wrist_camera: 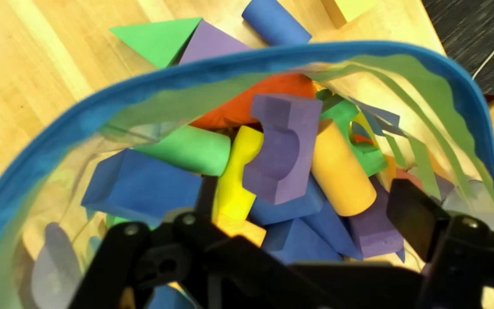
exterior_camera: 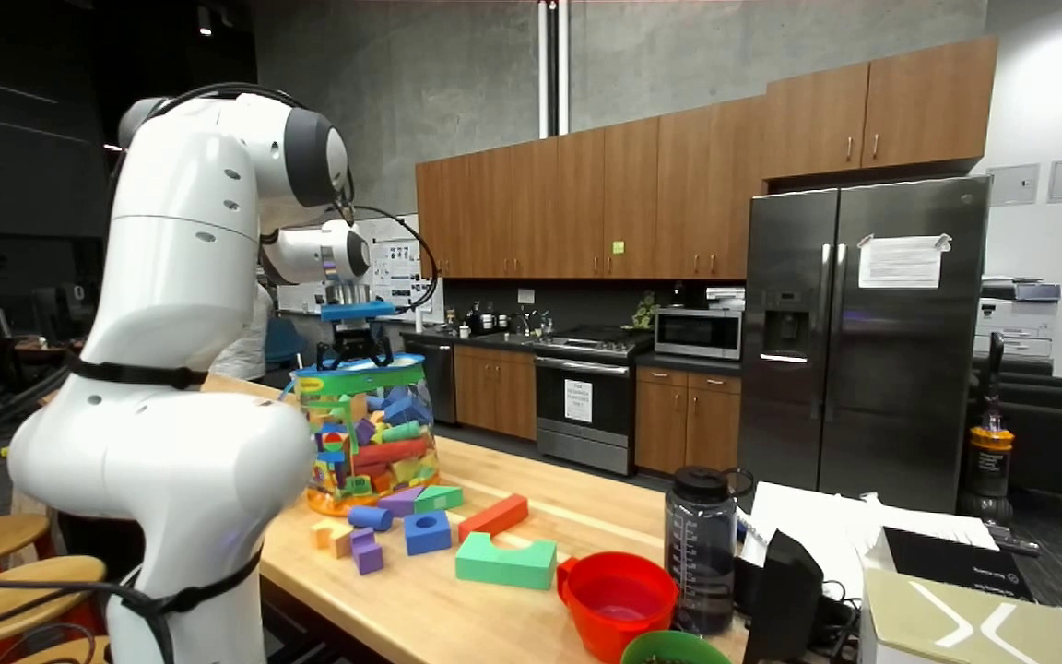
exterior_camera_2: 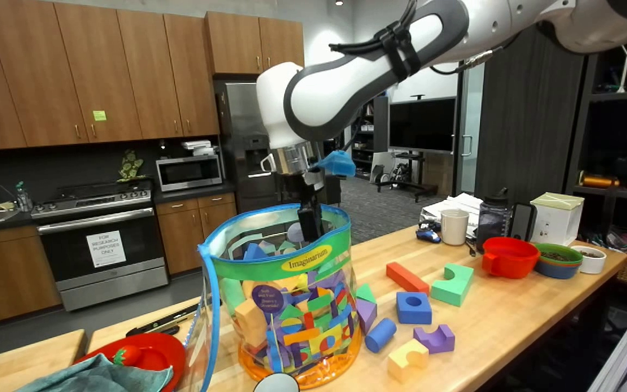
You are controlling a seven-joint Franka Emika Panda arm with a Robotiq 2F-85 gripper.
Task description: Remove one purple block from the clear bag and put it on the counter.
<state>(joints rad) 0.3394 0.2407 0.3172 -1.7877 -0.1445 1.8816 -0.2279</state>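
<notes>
Standing wide apart, the jaws hung within the mouth of the clear Imaginarium bag (exterior_camera_2: 259,268) in an exterior view. On a dial centred between them in the wrist view, a notched purple block (wrist_camera: 290,148) lay towards 11 o'clock, on top of the heap inside the bag, its scoop turned to 9 o'clock. A yellow block (wrist_camera: 236,184) lay at its 8 o'clock, an orange cylinder (wrist_camera: 343,171) at its 4 o'clock, blue blocks (wrist_camera: 296,238) at its 6 o'clock. A second purple block (wrist_camera: 375,223) sat between 3 and 4 o'clock from the gap, just beside one jaw; whether they touched, I could not tell. Outside the bag, towards 11 o'clock, a purple triangular wedge (wrist_camera: 212,45) lay just beside a green triangular wedge (wrist_camera: 159,38) on the wooden worktop (wrist_camera: 2,81).
</notes>
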